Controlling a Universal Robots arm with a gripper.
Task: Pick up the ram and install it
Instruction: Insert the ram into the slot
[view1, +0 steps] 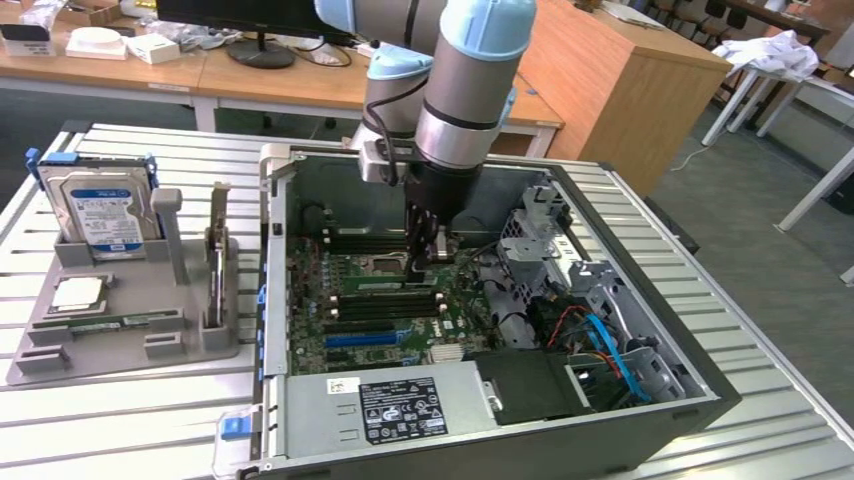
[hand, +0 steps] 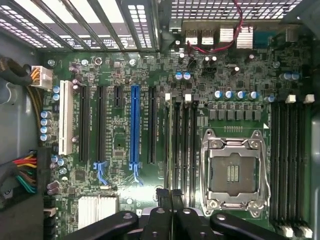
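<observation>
While the end effector (view1: 424, 262) hangs low inside the open computer case (view1: 694, 400), just above the motherboard (view1: 387, 300), the ram (view1: 218, 250) is held in its fingertips. That puts it inside the case in the exterior view, at the end of the arm. A second stick (view1: 114, 322) lies flat in the grey holder on the bench.

In the wrist view the fingertips (hand: 162, 196) are pressed together with only a thin seam between them. The ram caught in that seam is hard to make out from that angle. They sit over the memory slots (hand: 180, 140), with the empty processor socket (hand: 232, 170) close beside.

The main risk I see is contact. Any drift downward would drive the closed tips into the slot clips or the socket's bare contacts. A sideways exit toward nine o'clock could clip the case wall.
</observation>
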